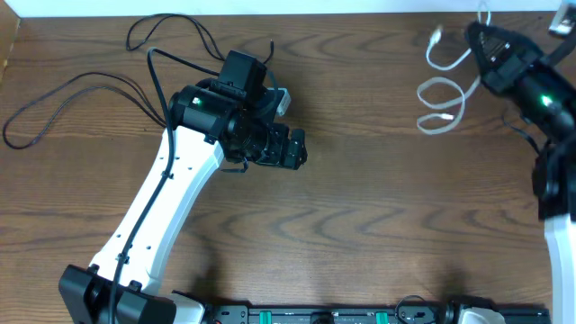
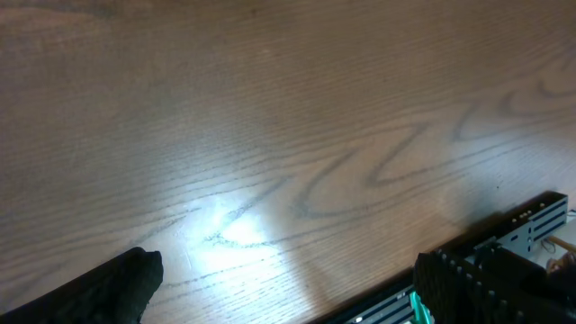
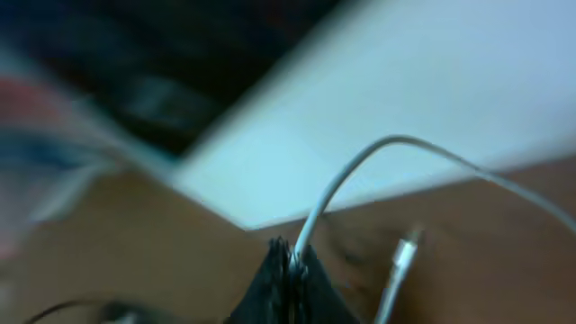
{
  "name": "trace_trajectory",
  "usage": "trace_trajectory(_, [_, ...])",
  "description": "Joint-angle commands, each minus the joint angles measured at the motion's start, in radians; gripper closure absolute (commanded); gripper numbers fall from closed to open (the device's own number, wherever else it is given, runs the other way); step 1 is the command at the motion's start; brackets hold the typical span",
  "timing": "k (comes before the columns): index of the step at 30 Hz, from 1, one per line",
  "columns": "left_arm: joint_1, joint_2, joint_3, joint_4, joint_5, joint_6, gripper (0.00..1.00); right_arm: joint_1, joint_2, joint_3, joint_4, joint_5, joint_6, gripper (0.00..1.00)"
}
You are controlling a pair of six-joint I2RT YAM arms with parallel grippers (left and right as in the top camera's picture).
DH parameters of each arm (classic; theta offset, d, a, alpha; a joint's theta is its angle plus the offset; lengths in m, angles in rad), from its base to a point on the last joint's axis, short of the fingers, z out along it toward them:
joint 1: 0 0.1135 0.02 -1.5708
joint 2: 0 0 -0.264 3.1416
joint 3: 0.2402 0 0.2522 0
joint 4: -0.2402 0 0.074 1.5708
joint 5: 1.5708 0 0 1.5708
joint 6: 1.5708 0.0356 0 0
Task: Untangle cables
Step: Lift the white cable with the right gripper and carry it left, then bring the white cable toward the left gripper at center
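R gripper [image 1: 474, 36] sat at the far right of the wood table [image 1: 360, 207], jaws shut on the white cable [image 1: 443, 90]. In the wrist view the cord rose from between the closed fingertips [image 3: 273, 286], w/ 1 plug just beside them. The rest of it lay in loose loops just left of that gripper. L gripper [image 1: 292, 148] hovered mid-table, jaws wide open, holding nothing, above bare wood. 2 black cables sprawled at far left, well apart from the white one: a long loop [image 1: 6, 135] and a smaller one [image 1: 131, 36]. Both ran in behind the L arm, so crossings there couldn't be told.
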Motion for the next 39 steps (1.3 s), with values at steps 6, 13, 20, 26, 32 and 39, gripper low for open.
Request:
trace_trajectory(6, [-0.001, 0.005, -0.003, -0.003, -0.006, 0.021, 0.05, 0.170, -0.098, 0.013, 0.068, -0.106, 0.119, 0.98])
trace_trajectory(13, [-0.001, 0.005, -0.003, -0.003, -0.006, 0.021, 0.05, 0.186, -0.056, 0.013, -0.249, 0.175, 0.120, 0.98])
trace_trajectory(20, [-0.001, 0.005, -0.003, -0.003, -0.006, 0.021, 0.05, 0.195, 0.018, 0.012, -0.373, 0.179, 0.120, 0.98])
trace_trajectory(26, [-0.001, 0.005, -0.003, -0.003, -0.006, 0.021, 0.05, 0.234, 0.065, 0.012, -0.373, 0.097, 0.120, 0.98])
trace_trajectory(32, [-0.001, 0.005, -0.003, 0.036, -0.002, -0.032, 0.05, 0.345, 0.068, 0.012, -0.215, 0.044, 0.143, 0.98])
trace_trajectory(39, [0.014, 0.005, -0.003, 0.075, -0.014, -0.115, 0.05, 0.417, 0.065, 0.012, -0.103, -0.027, 0.143, 0.98])
